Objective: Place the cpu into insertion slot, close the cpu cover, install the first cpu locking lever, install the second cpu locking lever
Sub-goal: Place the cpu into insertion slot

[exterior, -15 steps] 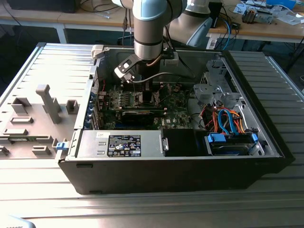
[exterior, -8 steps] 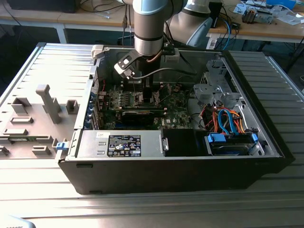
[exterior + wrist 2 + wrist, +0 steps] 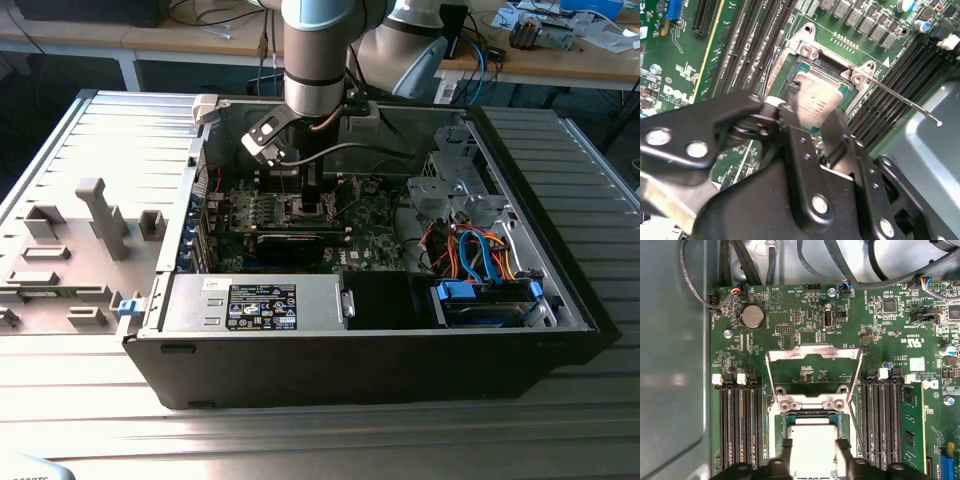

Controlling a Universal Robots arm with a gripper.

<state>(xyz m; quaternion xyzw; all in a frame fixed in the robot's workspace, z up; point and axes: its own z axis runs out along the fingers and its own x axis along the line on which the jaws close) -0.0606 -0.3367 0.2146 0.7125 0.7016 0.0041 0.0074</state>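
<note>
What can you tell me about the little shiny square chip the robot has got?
The cpu is a small flat square with a pale silvery metal top that has faint print on it. It lies level at the insertion slot, set in the green board; whether it is fully seated cannot be told. The gripper clasps it, with its black fingers against two opposite sides. The cpu cover is swung open, clear of it.

The cpu (image 3: 812,447) in the hand (image 3: 811,107) is topped with smooth, pale metal of a satin finish. The hand is built of matt black parts fastened with bright screws. Just beyond it, the cover (image 3: 812,354) and lever (image 3: 905,102) are seen as bare, shiny metal, and the board (image 3: 890,330) as green and lightly glossy.
</note>
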